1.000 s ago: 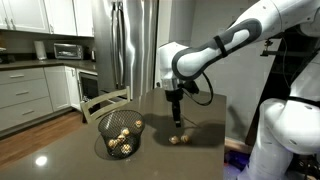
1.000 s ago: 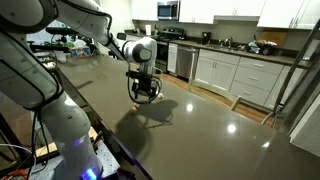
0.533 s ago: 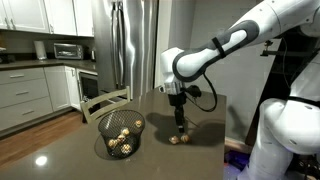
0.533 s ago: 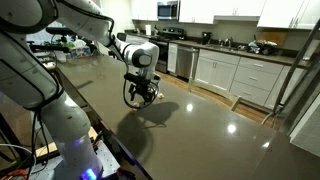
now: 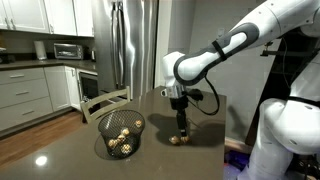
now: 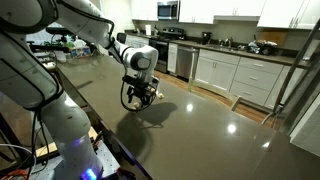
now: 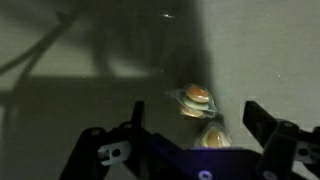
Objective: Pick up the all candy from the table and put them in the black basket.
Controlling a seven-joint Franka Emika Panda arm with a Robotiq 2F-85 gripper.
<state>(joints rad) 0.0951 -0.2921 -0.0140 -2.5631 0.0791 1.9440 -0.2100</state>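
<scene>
Two clear-wrapped candy pieces lie on the dark glossy table (image 5: 60, 158). In the wrist view one candy (image 7: 196, 98) sits just ahead of the jaws and the other candy (image 7: 212, 136) lies between them. My gripper (image 7: 198, 128) is open and holds nothing. In an exterior view the gripper (image 5: 182, 127) hangs straight down, just above the pair of candies (image 5: 177, 140). The black basket (image 5: 121, 124) stands to their left with several candies (image 5: 121, 144) inside. In an exterior view the gripper (image 6: 142, 92) hangs low over the table.
The table's edge (image 5: 226, 122) runs close beside the candies. A white robot body (image 5: 288, 130) stands past that edge. Kitchen cabinets (image 5: 25, 95) and a steel fridge (image 5: 130, 45) lie behind the table.
The gripper has come down and shifted slightly towards the two candies on the table. Its jaws stayed open. The basket and the candies have not moved.
</scene>
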